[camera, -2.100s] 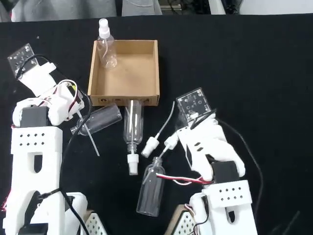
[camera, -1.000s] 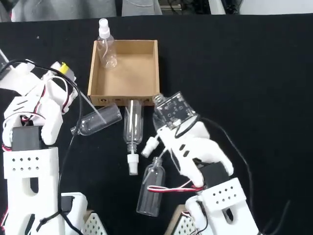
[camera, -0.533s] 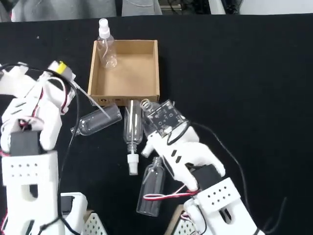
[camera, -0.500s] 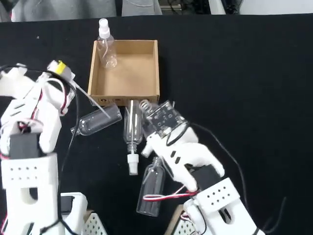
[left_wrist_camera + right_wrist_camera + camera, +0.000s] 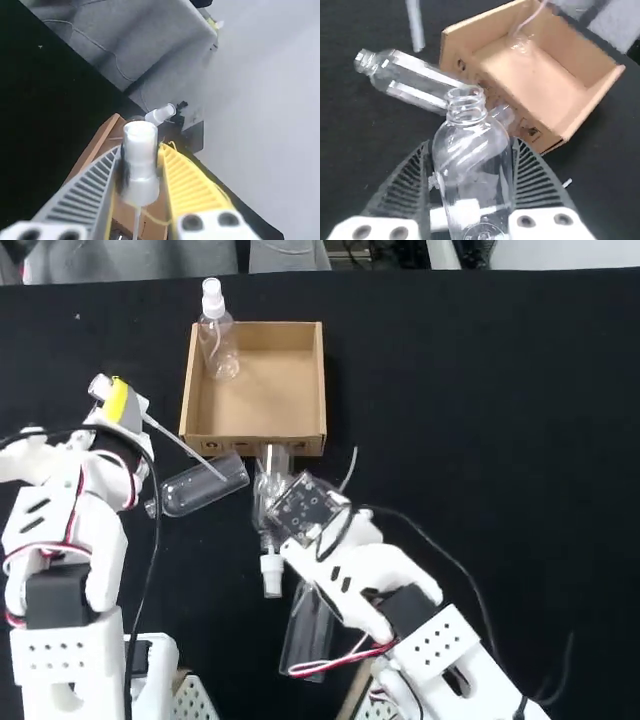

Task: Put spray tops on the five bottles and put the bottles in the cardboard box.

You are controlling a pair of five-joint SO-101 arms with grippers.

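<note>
My left gripper (image 5: pixel 140 149) is shut on a white spray top (image 5: pixel 140 170); in the high view it hangs left of the cardboard box (image 5: pixel 255 385), and its thin tube (image 5: pixel 185 447) slants down over an uncapped bottle (image 5: pixel 200 485) lying on the table. My right gripper (image 5: pixel 471 146) is shut on a clear open-necked bottle (image 5: pixel 472 165); another bottle's base shows under the right arm (image 5: pixel 345 575) at the front (image 5: pixel 300 645). A capped bottle (image 5: pixel 215 335) leans in the box's far left corner. Another capped bottle (image 5: pixel 268 502) lies in front of the box, partly hidden by the right arm.
The table is covered in black cloth (image 5: pixel 500 390), with wide room to the right of the box. A loose spray top's tube (image 5: pixel 350 465) sticks out behind the right arm. The arms' white bases stand at the front edge.
The right arm has swung left toward the box front, carrying its bottle. The left gripper has risen with the spray top, and the tube now crosses the lying bottle.
</note>
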